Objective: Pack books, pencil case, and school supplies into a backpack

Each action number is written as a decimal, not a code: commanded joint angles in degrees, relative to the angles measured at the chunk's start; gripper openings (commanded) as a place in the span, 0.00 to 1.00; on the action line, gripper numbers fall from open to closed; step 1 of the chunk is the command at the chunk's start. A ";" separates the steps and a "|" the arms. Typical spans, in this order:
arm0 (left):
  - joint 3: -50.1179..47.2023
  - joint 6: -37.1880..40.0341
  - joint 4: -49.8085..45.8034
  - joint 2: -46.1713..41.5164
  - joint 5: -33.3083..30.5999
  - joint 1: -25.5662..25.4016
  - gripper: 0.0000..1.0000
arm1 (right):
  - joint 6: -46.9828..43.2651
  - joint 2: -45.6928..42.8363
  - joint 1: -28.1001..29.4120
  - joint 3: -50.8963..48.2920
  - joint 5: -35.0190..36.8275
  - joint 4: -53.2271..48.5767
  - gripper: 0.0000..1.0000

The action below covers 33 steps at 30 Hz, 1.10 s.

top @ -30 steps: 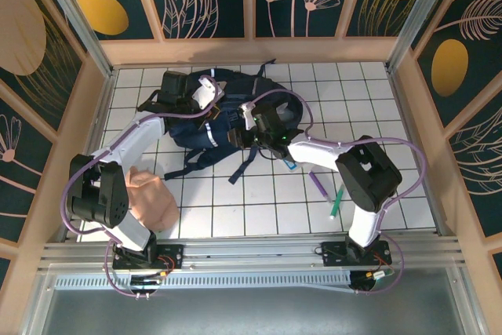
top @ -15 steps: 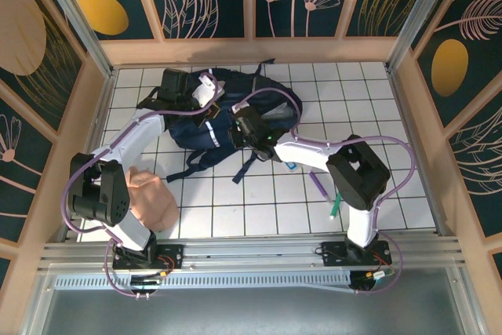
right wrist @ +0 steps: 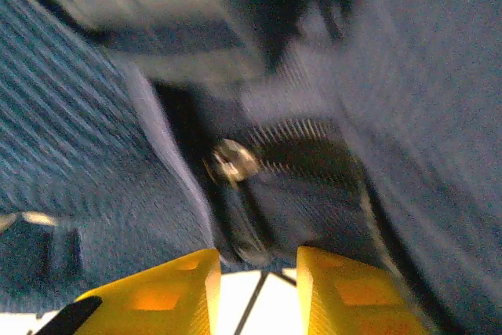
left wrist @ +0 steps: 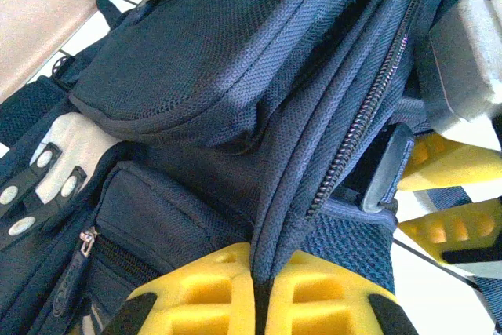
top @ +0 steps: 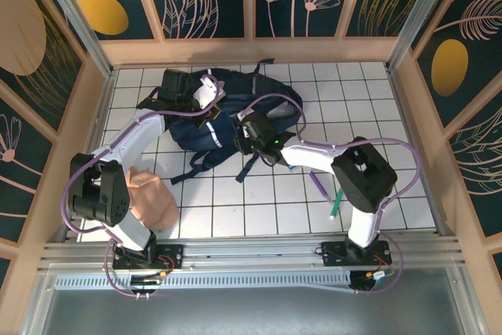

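On the right gripper point(right wrist: 255, 292) the fingers stand apart, empty; a blurred zipper pull point(right wrist: 234, 160) lies just ahead of their gap, tab trailing toward them; farther on, the left gripper point(left wrist: 263, 276) clamps a fold of the backpack point(left wrist: 196, 52).

Surface: white tiled table point(top: 235, 209), walled in wood on three sides.
Far middle: backpack point(top: 235, 86), lying down, black straps trailing toward the near edge.
Near right: purple pen point(top: 319, 184) and green pen point(top: 336, 202), close together, apart from the backpack.
Near left: peach soft bundle point(top: 153, 198).
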 commanded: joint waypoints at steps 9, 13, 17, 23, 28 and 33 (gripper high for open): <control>0.51 0.70 5.69 -4.39 6.86 0.76 0.00 | -8.07 -3.86 -5.54 -3.51 -23.14 1.68 0.15; 0.18 0.10 6.25 -5.04 8.41 0.80 0.00 | -13.35 -5.80 -5.23 -9.23 -18.05 13.39 0.13; -0.89 0.06 7.10 -5.73 9.90 0.78 0.00 | -17.60 -3.65 -5.49 -8.88 -11.75 17.51 0.20; -2.24 -0.20 7.65 -6.31 9.81 0.79 0.00 | -33.27 -5.59 -4.14 -18.38 -22.52 34.91 0.22; -2.92 0.48 7.68 -6.98 9.48 0.75 0.00 | -34.11 -3.93 -5.89 -19.14 -24.46 37.60 0.25; -3.40 1.33 7.40 -7.34 9.35 0.74 0.00 | -37.55 -3.01 -6.71 -20.84 -27.62 42.67 0.29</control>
